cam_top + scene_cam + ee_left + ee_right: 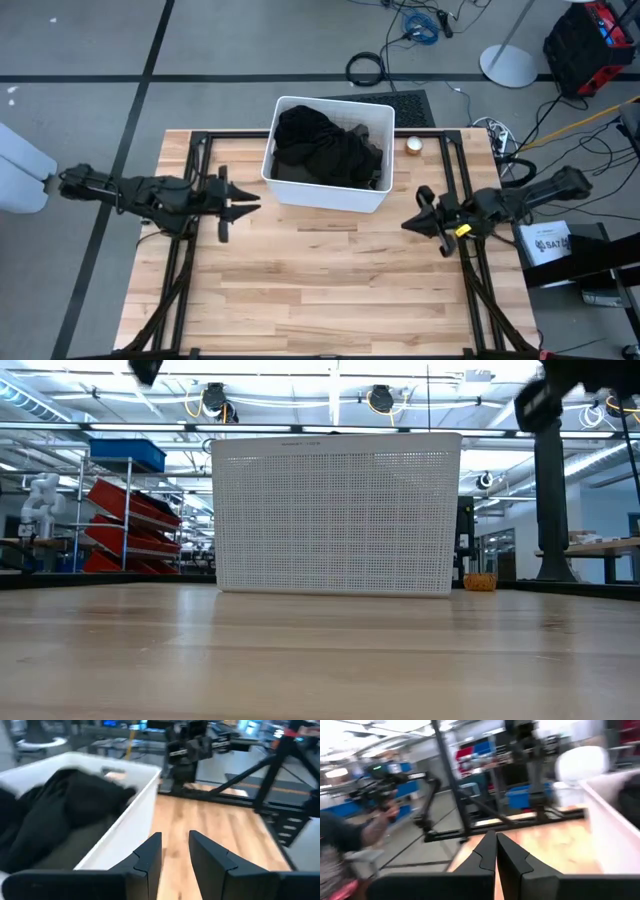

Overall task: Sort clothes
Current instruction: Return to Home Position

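A white perforated bin (330, 192) stands at the table's far middle, and black clothes (318, 145) lie piled inside it; they also show in the left wrist view (65, 805). No other coloured garments show. My left gripper (248, 203) hovers just left of the bin's near left corner, open and empty, its fingers (150, 852) apart in the left wrist view. My right gripper (408, 224) hovers right of the bin's near right corner, shut and empty, its fingers (496, 851) together in the right wrist view.
A small round tan object (414, 146) sits on the table right of the bin's far corner. Bare wood tabletop (330, 290) spreads across the near half. A person's arm (375, 827) shows beyond the table in the right wrist view.
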`<action>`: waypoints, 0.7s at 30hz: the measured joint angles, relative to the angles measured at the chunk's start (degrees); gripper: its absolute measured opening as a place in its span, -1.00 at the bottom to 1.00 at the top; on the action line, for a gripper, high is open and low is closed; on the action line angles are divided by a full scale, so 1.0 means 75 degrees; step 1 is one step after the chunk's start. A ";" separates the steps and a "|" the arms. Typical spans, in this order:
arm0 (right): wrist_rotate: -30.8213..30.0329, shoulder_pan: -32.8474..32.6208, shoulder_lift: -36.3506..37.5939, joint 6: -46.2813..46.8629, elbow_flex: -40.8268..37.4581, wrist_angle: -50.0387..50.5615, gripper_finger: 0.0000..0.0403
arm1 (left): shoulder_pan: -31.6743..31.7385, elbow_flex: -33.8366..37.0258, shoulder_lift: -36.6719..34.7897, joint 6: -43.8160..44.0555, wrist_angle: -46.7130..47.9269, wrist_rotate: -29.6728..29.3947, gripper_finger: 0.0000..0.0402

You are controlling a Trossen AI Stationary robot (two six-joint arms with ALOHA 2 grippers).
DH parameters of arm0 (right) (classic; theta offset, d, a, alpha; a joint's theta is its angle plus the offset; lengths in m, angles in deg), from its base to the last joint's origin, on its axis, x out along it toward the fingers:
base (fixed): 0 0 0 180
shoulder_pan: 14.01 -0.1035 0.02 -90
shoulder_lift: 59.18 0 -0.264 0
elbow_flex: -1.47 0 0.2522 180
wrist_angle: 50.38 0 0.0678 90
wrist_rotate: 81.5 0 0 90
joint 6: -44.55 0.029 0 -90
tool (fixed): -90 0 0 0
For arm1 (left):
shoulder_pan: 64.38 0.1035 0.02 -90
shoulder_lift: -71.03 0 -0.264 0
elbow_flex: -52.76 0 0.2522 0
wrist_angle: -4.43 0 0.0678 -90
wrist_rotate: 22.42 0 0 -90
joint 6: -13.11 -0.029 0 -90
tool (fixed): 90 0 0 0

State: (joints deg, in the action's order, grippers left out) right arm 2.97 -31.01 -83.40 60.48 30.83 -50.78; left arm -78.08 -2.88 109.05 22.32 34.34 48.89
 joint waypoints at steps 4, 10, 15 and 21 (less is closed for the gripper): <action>-0.1034 0.0008 0.0386 0.0380 -0.0605 -0.0210 -1.00 | -0.0094 0.1028 -0.0679 0.0445 -0.0328 -0.0571 -0.46; -0.1059 0.0000 0.0965 0.0317 -0.0934 -0.0273 -1.00 | -0.0098 0.2075 -0.1790 0.0521 -0.0441 -0.0637 -0.46; -0.1207 0.0006 0.1250 0.0400 -0.1330 -0.0277 -1.00 | -0.0098 0.2863 -0.2698 0.0527 -0.0628 -0.0651 -0.46; -0.1701 0.0014 0.1447 0.0521 -0.1820 -0.0645 -1.00 | -0.0098 0.3465 -0.3513 0.0527 -0.0884 -0.0807 -0.46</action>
State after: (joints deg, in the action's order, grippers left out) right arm -9.78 -30.90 -72.55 64.38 17.17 -55.61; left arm -78.82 23.11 82.70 26.27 27.71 42.83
